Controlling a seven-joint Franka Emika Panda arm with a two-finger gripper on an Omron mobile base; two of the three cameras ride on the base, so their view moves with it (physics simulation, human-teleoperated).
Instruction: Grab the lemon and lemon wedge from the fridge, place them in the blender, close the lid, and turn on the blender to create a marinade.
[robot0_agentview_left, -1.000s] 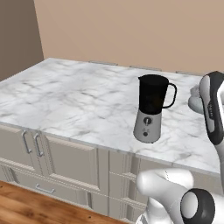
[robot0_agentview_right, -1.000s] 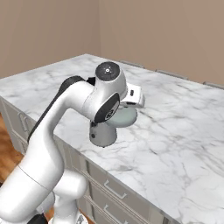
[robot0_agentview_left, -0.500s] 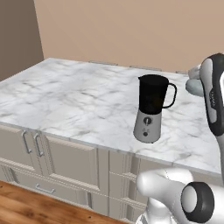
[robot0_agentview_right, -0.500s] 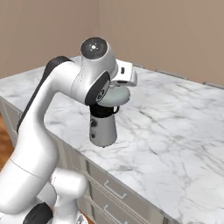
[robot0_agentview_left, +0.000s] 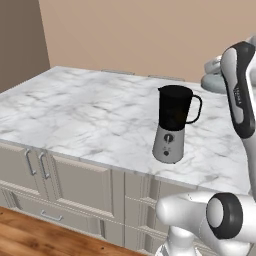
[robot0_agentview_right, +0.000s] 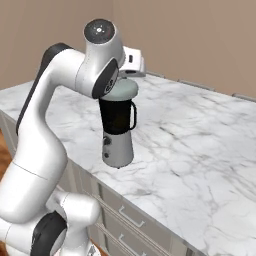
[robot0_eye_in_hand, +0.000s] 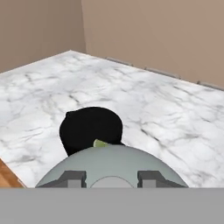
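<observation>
Hand view, entry: my tool (robot0_eye_in_hand: 111, 178) gripped the lid (robot0_eye_in_hand: 111, 164), carried just above and short of the blender (robot0_eye_in_hand: 91, 128), whose black jug stood open on the table (robot0_eye_in_hand: 175, 122). Step judged: lid closing. Next called for centring over the rim, then lowering. Table lay bare all round; front edge near.
</observation>
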